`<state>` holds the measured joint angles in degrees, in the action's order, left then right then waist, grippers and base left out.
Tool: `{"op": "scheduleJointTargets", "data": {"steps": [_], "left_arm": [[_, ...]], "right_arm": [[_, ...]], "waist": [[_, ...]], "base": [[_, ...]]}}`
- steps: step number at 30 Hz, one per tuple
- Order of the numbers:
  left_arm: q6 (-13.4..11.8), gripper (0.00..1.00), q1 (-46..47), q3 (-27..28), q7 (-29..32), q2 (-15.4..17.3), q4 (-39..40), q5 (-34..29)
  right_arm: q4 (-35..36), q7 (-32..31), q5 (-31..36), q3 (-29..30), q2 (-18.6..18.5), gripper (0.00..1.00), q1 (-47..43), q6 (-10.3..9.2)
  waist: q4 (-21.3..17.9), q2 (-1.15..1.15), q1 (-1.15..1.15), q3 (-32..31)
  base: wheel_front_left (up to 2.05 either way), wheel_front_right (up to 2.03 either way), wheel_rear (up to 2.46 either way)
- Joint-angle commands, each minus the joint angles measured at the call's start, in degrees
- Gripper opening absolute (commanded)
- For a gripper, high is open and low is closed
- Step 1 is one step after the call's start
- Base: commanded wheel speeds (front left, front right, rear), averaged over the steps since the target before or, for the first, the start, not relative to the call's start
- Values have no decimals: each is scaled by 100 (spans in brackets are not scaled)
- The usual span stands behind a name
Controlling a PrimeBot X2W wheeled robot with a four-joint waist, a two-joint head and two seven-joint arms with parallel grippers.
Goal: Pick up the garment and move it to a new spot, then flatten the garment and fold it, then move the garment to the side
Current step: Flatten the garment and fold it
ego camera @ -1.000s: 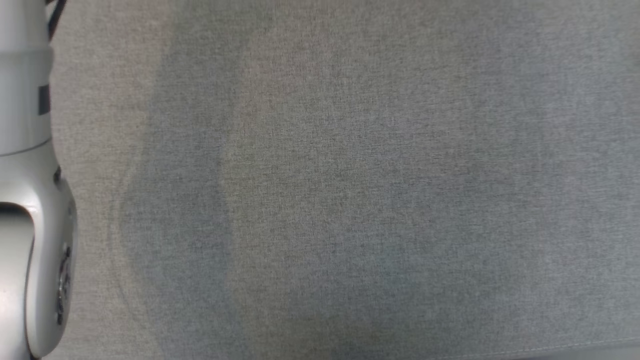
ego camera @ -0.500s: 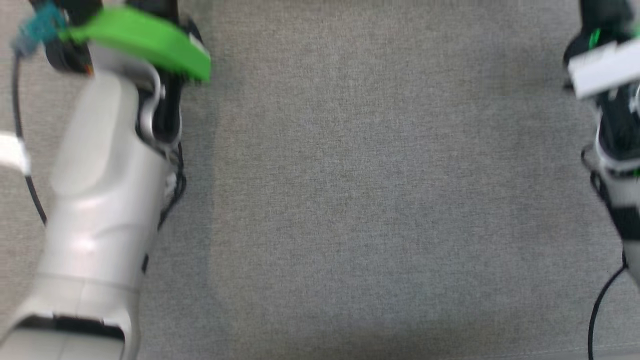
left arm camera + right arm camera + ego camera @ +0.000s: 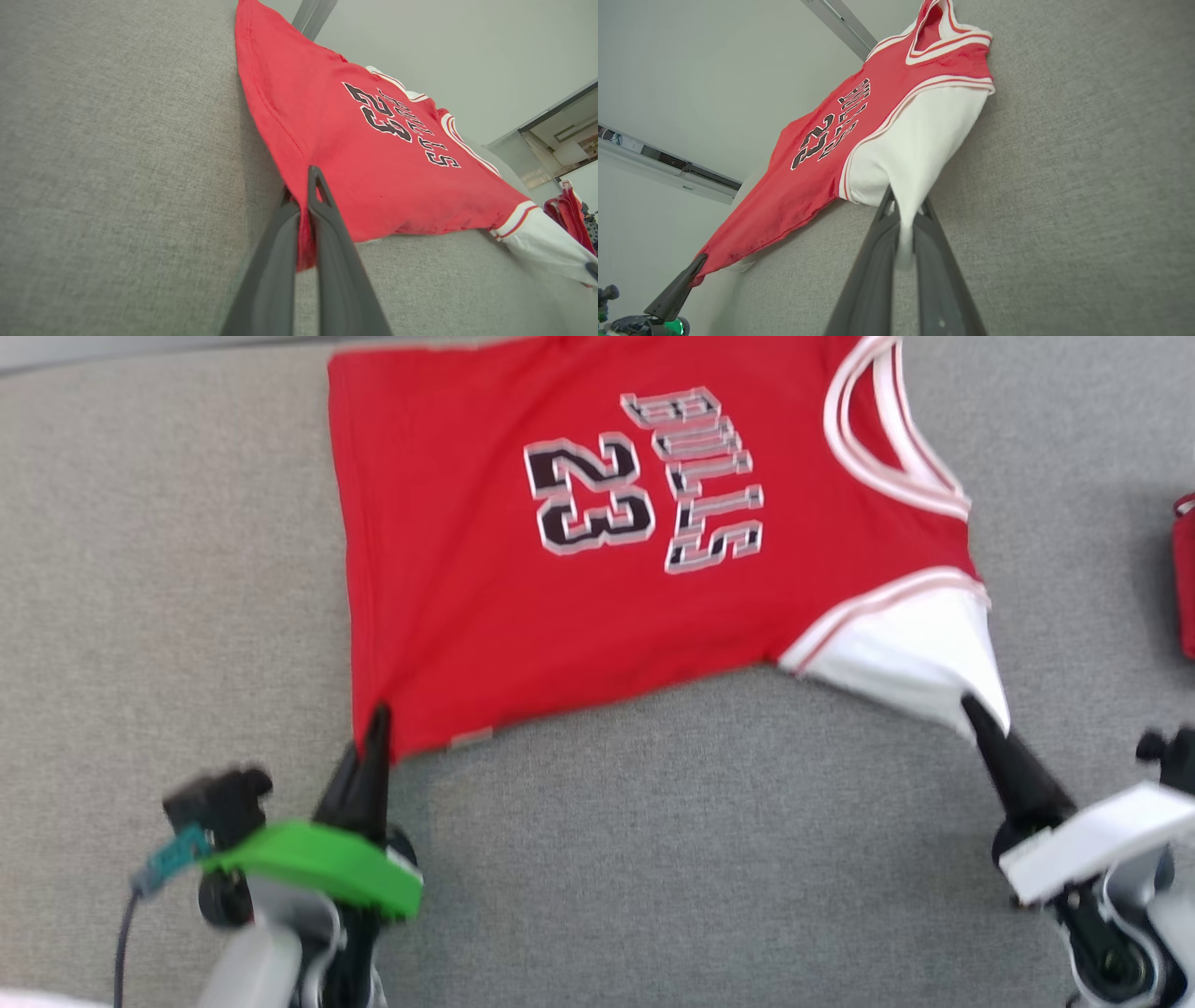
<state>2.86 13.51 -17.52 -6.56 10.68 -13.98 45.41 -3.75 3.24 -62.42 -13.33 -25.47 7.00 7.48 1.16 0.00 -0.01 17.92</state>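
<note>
**Head view**
- 1 shirt (image 3: pixel 485 616): red with white trim, the number 23 and lettering facing up. It lies spread on the grey cloth surface (image 3: pixel 653 859) from 11 to 2 o'clock, with the neck at 1 o'clock. Its near edge is drawn into 2 points.
- Left gripper (image 3: pixel 377 721), at 7 o'clock: fingers together, pinching the lower hem corner.
- Right gripper (image 3: pixel 968 705), at 4 o'clock: fingers together, clamped on the tip of the white sleeve.
- 1 other red cloth (image 3: pixel 1186 579), at the 3 o'clock edge, apart from the shirt. What kind of cloth it is cannot be told.

**Left wrist view**
- 2 dark fingers rise from 6 o'clock with a fold of red hem squeezed between them.
- The shirt runs away toward 1 o'clock, mostly flat on the surface.
- The white sleeve trails off at 4 o'clock.

**Right wrist view**
- 2 dark fingers rise from 6 o'clock with white sleeve fabric nipped between them.
- The body of the shirt stretches from the neck at 12 o'clock down to 8 o'clock, where the left gripper holds the hem corner.

**Status (judged)**
- Both grips are made.
- The shirt looks taut between them and largely smooth, so spreading appears to be the step in hand.
- Whether this is its new spot cannot be told.
- No fold is visible.
- Folding and the move to the side remain.
</note>
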Motion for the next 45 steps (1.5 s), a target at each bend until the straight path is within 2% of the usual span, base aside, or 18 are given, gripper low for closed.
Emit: {"op": "scheduleJointTargets", "data": {"steps": [1, 8, 13, 21, 28, 33, 41, 45], "left_arm": [[-87, 0, -387, 6, 27, 11, 213, 65], [-492, 0, -1907, -213, 147, 9, 1335, 132], [-757, 0, -2276, -301, 159, -27, 1687, 14], [-917, 0, -1691, -317, 473, 146, 1886, -180], [-996, 0, -898, -294, 929, 247, 1871, -202], [-1091, 0, -249, -357, 1343, 243, 1509, -229], [-1187, 0, 347, -374, 1736, 230, 1140, -179], [-1140, 0, 602, -424, 1964, 168, 958, -66]], "right_arm": [[18, 49, -83, 30, 80, 0, -308, 0], [498, -53, -329, 24, 8, 0, -1648, 1], [532, -38, -277, 110, 11, 0, -1702, 1], [808, -280, -295, 451, -212, 0, -1129, 0], [889, -928, -342, 694, -496, 0, -442, 1], [516, -1503, -144, 552, -608, 0, 152, 1], [-78, -2053, 31, 518, -587, 0, 1049, 0], [-351, -2229, 201, 393, -580, 0, 1467, 1]], "waist": [[44, 0, 1, -601], [102, 0, 1, -725], [26, 0, 1, -628], [-11, 0, 1, -541], [15, 0, 1, -292], [107, 0, 1, -213], [190, 0, 1, -168], [244, 0, 1, -66]], "base": [[0, 0, 0], [0, 0, 0], [0, 0, 0], [0, 0, 0], [0, 0, 0], [0, 0, 0], [0, 0, 0], [0, 0, 0]]}}
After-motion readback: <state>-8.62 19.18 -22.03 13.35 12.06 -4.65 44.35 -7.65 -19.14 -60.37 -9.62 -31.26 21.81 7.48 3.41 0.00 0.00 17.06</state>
